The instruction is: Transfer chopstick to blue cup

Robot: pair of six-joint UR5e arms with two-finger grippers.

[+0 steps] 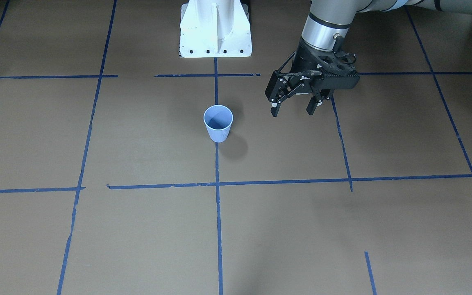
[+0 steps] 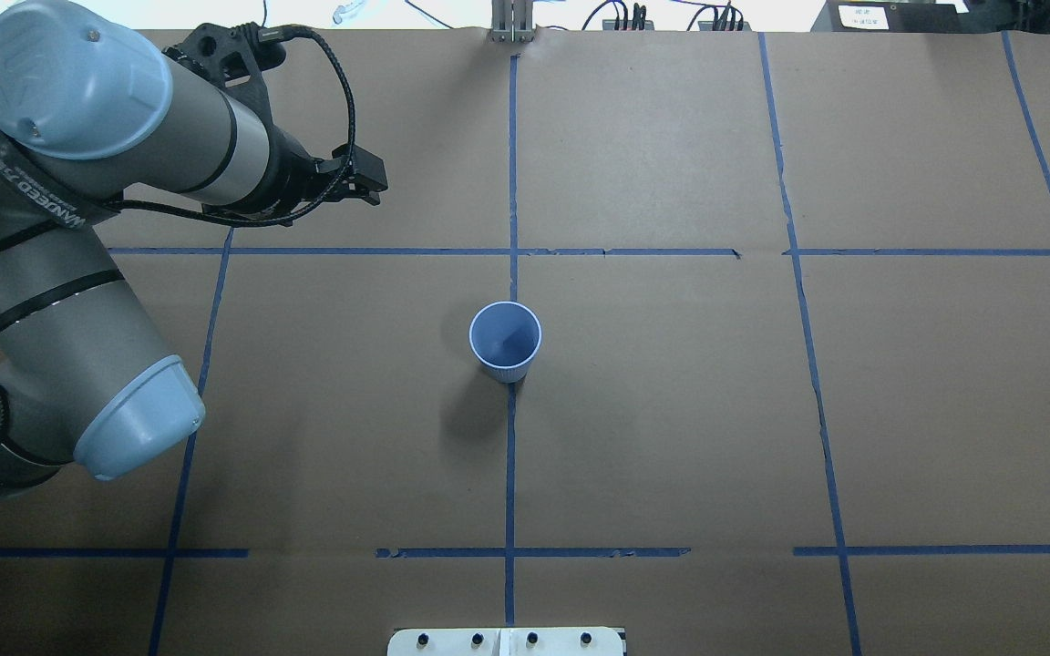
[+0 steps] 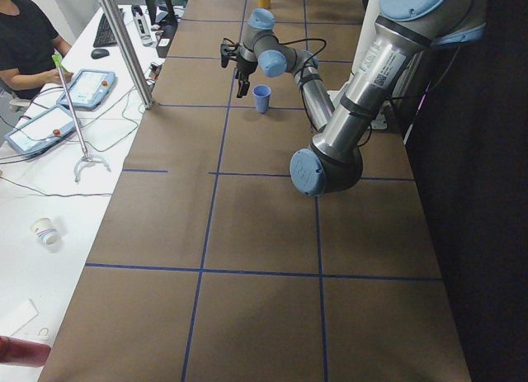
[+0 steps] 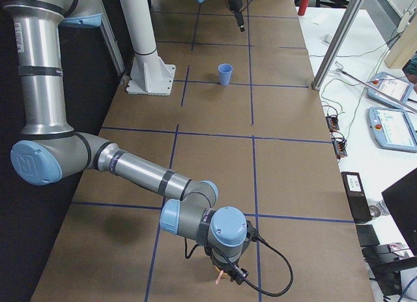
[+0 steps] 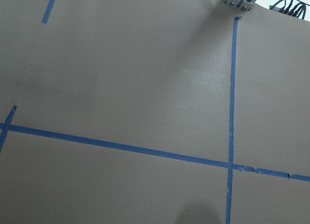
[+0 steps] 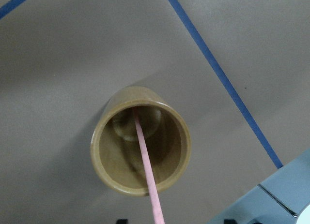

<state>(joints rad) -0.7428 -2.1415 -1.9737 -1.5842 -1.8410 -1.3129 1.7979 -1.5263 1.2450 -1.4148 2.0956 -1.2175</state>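
The pale-pink chopstick [image 6: 145,156] stands leaning in a tan cup [image 6: 104,151] in the right wrist view, and its upper end runs off the bottom edge. My right gripper [image 4: 225,272] hovers right above that cup near the table's end. Two dark finger corners show at the bottom edge, apart on either side of the stick. The blue cup [image 1: 218,123] stands upright and empty mid-table; it also shows in the overhead view [image 2: 506,342]. My left gripper [image 1: 293,110] is open and empty, above the table and off to the cup's side.
The white robot base [image 1: 215,28] stands behind the blue cup. Blue tape lines grid the brown table. A metal post [image 4: 339,41] stands at the table's far edge. A side desk with tablets [image 4: 391,126] and cables lies beyond it.
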